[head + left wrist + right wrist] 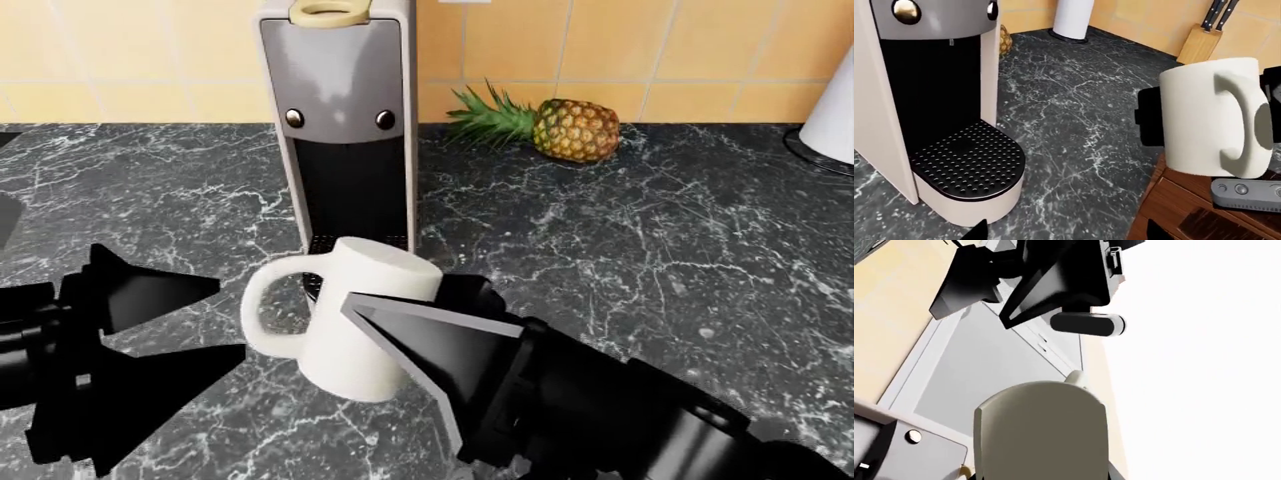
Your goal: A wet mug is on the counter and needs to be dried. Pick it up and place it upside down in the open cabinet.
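The cream-white mug hangs tilted just above the dark marble counter, in front of the coffee machine, its handle pointing toward my left gripper. My right gripper is shut on the mug's body, and the mug fills the space between its jaws in the right wrist view. My left gripper stands open beside the handle with nothing in it. In the left wrist view the mug shows at the side, apart from my left gripper. The open cabinet is out of view.
A tall grey-white coffee machine stands right behind the mug. A pineapple lies by the tiled back wall. A paper towel roll and a knife block stand farther along the counter. Brown cabinet fronts lie under the counter edge.
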Controlling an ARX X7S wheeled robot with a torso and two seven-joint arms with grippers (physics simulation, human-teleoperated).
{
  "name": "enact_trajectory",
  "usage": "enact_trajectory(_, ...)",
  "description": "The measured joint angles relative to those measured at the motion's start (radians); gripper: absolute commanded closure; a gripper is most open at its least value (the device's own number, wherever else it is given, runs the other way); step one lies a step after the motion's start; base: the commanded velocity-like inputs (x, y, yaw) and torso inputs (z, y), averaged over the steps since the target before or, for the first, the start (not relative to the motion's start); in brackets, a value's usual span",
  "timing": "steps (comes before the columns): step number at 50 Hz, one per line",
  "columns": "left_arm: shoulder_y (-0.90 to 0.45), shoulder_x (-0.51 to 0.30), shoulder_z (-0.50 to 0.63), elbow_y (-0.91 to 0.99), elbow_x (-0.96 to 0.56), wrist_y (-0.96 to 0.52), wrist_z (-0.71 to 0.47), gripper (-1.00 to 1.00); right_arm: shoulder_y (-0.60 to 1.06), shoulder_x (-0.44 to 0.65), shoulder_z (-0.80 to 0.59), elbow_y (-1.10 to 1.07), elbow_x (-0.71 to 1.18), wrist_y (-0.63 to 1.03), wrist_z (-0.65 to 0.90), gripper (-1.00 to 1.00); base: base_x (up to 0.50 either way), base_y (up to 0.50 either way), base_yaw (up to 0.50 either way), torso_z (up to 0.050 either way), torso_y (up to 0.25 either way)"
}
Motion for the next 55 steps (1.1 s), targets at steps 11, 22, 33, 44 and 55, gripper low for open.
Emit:
enact_trajectory(11, -0.130, 0.052, 0.101, -0.017, -0.001, -0.062, -0.037, -1.00, -0.007, -0.003, -0.004, -0.001, -0.008, -0.004, 0.001, 1.00, 0.00, 0.00, 0.00, 0.000, 0.000)
enact_trajectory(22, -0.229, 0.089, 0.189, -0.015, 0.012, -0.125, -0.028, -1.00, -0.010, -0.005, -0.005, 0.000, -0.013, -0.008, 0.001, 1.00, 0.00, 0.00, 0.00, 0.000, 0.000)
enact_trajectory(33, -0.292, 0.110, 0.239, -0.016, 0.014, -0.163, -0.016, -1.00, -0.011, -0.008, -0.004, 0.005, -0.015, -0.012, 0.003, 1.00, 0.00, 0.00, 0.00, 0.000, 0.000)
enact_trajectory(44, -0.312, 0.105, 0.274, 0.006, 0.040, -0.179, 0.023, -1.00, -0.010, -0.009, -0.002, 0.009, -0.014, -0.014, 0.005, 1.00, 0.00, 0.00, 0.00, 0.000, 0.000)
enact_trajectory(55, -0.305, 0.084, 0.292, 0.038, 0.055, -0.179, 0.071, -1.00, -0.012, -0.011, 0.000, 0.012, -0.016, -0.015, 0.005, 1.00, 0.00, 0.00, 0.00, 0.000, 0.001)
